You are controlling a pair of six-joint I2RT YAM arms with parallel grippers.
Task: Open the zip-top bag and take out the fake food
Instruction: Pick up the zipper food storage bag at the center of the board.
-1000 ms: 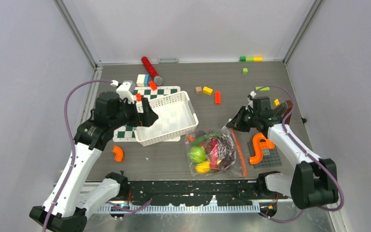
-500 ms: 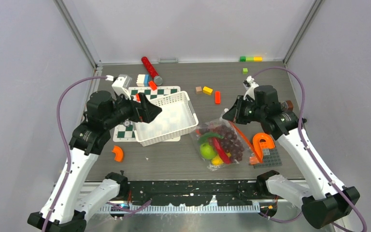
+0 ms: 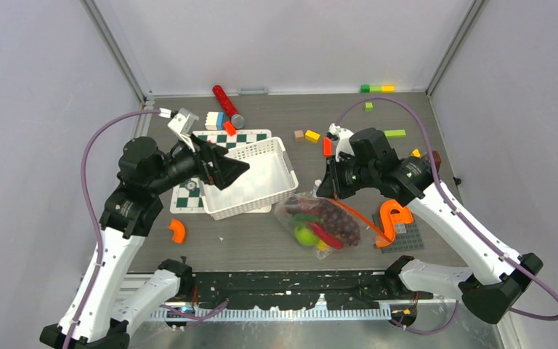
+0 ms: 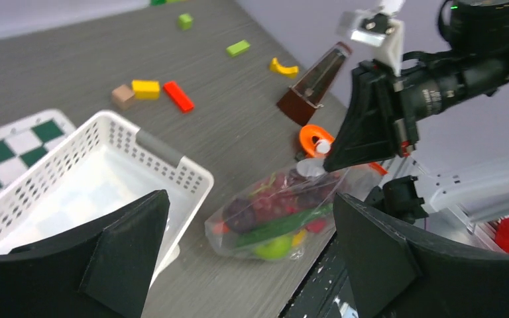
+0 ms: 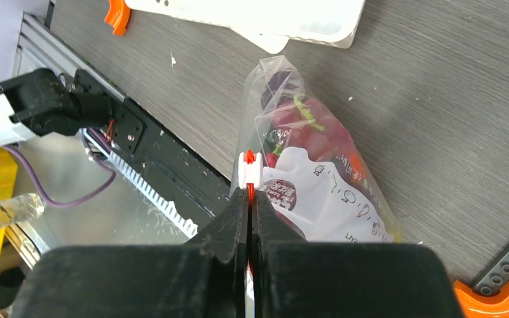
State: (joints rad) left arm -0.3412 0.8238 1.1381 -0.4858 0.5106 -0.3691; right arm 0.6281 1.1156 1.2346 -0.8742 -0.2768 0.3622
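The clear zip-top bag (image 3: 320,222) lies on the table right of the basket, its orange zip strip (image 3: 360,217) slanting up to my right gripper (image 3: 327,187). That gripper is shut on the strip just behind the white slider (image 5: 249,169) and holds that corner raised. Inside are the fake food: a green apple (image 3: 305,234), a red chili (image 3: 327,236), purple grapes (image 3: 338,217) and a long green vegetable (image 4: 285,225). My left gripper (image 3: 229,169) is open and empty above the basket. In the left wrist view the bag (image 4: 285,212) shows between its fingers.
A white slotted basket (image 3: 258,178) sits on a checkerboard (image 3: 218,138). Orange curved pieces lie at the left (image 3: 177,230) and on a grey baseplate (image 3: 392,218) at the right. A red cylinder (image 3: 227,105) and coloured blocks (image 3: 312,136) lie farther back.
My right gripper has moved left with the zip strip in it, dragging and tilting the bag toward the basket. My left gripper has moved slightly right over the basket.
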